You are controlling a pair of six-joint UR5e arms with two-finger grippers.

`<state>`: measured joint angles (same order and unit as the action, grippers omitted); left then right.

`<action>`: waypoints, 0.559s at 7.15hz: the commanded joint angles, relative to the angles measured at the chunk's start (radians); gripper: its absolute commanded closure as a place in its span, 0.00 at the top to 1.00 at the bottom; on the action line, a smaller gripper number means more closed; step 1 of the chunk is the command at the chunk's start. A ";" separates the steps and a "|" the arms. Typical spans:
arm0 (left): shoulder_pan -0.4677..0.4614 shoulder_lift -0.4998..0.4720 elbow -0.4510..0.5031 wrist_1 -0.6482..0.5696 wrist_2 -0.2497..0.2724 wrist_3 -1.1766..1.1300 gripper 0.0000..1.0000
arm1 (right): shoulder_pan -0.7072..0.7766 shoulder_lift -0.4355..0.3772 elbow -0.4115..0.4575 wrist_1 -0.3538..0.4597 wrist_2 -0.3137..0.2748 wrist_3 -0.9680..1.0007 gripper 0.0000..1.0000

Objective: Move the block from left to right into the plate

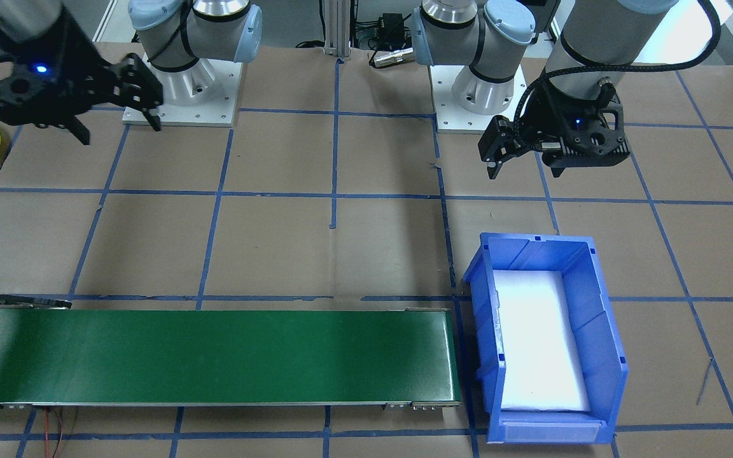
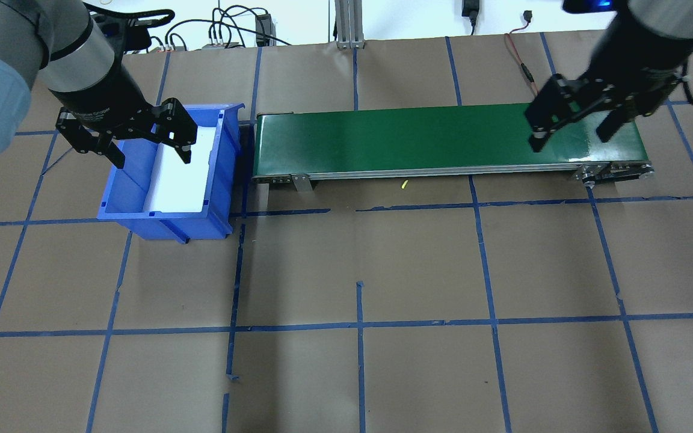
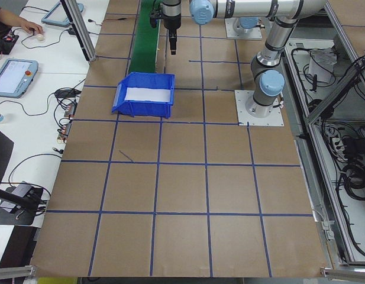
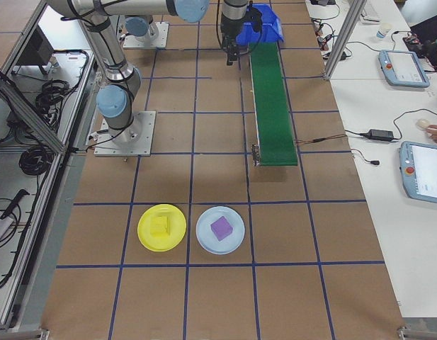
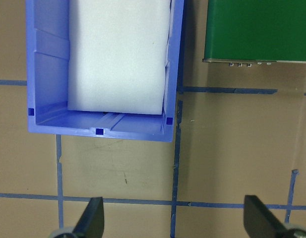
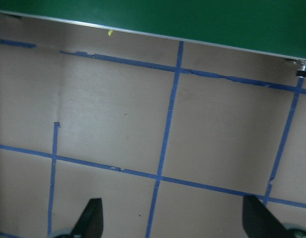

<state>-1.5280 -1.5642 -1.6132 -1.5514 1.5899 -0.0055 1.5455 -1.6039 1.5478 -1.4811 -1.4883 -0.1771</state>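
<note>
Left gripper (image 2: 141, 139): jaws wide apart, nothing between them, hanging above the table beside the blue bin (image 2: 121, 192), which has a white liner. Right gripper (image 2: 572, 125): also spread wide and empty, over the table beside the green conveyor belt. Yellow block (image 4: 160, 226) sits on the yellow plate (image 4: 174, 237), just beside a light-blue plate (image 4: 205, 239) carrying a purple block (image 4: 221, 228), both well apart from the belt.

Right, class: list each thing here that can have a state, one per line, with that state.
Left gripper: open, empty, above the table beside the bin.
Right gripper: open, empty, over the table beside the belt.
Bin: upright, holds only white padding.
Belt: bare.
Yellow plate: holds a yellow block.
Blue plate: holds a purple block.
</note>
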 commanded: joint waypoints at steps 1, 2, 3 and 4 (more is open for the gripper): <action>0.000 0.000 0.003 0.004 -0.004 0.001 1.00 | 0.160 0.018 0.040 -0.189 -0.042 0.285 1.00; 0.002 0.000 0.001 0.013 -0.008 0.001 1.00 | 0.134 0.019 0.028 -0.194 -0.046 0.291 1.00; -0.004 0.001 0.003 0.004 -0.016 -0.001 1.00 | 0.120 0.018 0.011 -0.177 -0.070 0.303 1.00; -0.009 0.000 0.009 -0.002 -0.016 0.004 1.00 | 0.116 0.018 0.005 -0.163 -0.067 0.411 1.00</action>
<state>-1.5319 -1.5641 -1.6093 -1.5475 1.5770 -0.0046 1.6697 -1.5863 1.5631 -1.6562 -1.5484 0.1431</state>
